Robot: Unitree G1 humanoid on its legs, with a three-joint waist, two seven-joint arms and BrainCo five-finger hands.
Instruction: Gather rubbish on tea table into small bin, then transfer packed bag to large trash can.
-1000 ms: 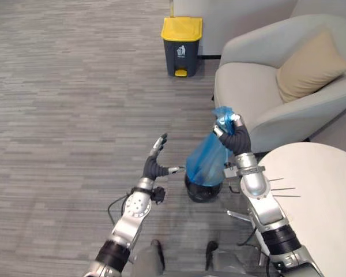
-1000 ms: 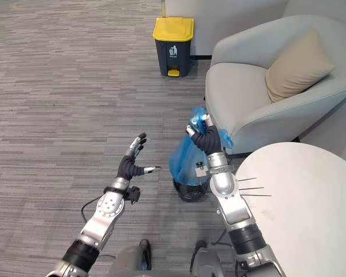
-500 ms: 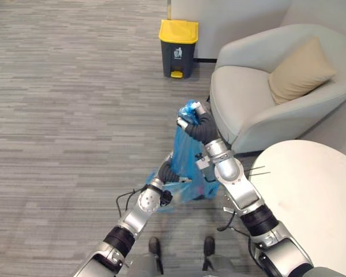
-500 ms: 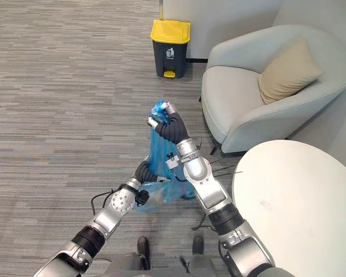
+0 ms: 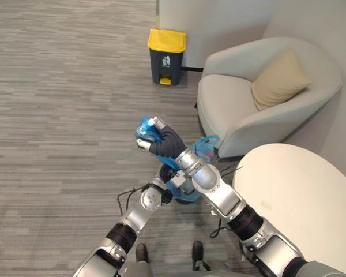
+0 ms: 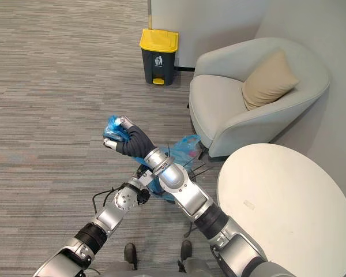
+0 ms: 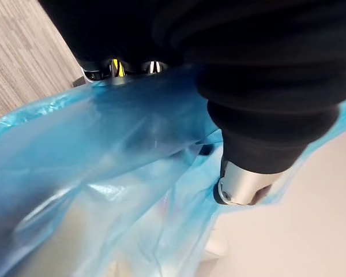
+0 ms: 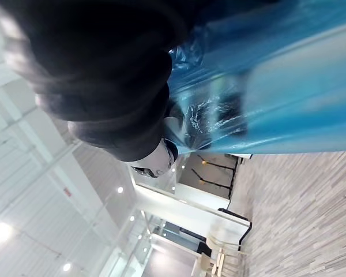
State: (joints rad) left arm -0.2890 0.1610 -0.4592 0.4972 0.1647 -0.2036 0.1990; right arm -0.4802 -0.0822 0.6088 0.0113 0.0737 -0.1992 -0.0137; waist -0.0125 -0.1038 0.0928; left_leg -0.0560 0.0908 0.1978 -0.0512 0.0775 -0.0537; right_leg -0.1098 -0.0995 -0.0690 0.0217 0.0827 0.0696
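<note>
Much bare floor [image 5: 57,115] separates yellow-lidded bin [image 5: 166,49] from bag [image 5: 143,126] in right hand [image 5: 157,139].

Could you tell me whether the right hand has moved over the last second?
Yes: the right hand, clutching the blue bag, has swung leftward, away from the armchair.

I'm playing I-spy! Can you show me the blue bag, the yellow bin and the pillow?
bag [image 6: 184,146], right eye view, on its loose blue fold.
yellow bin [image 5: 166,56], left eye view, on the dark front under its lid.
pillow [image 5: 279,79], left eye view, on the middle of its front.
</note>
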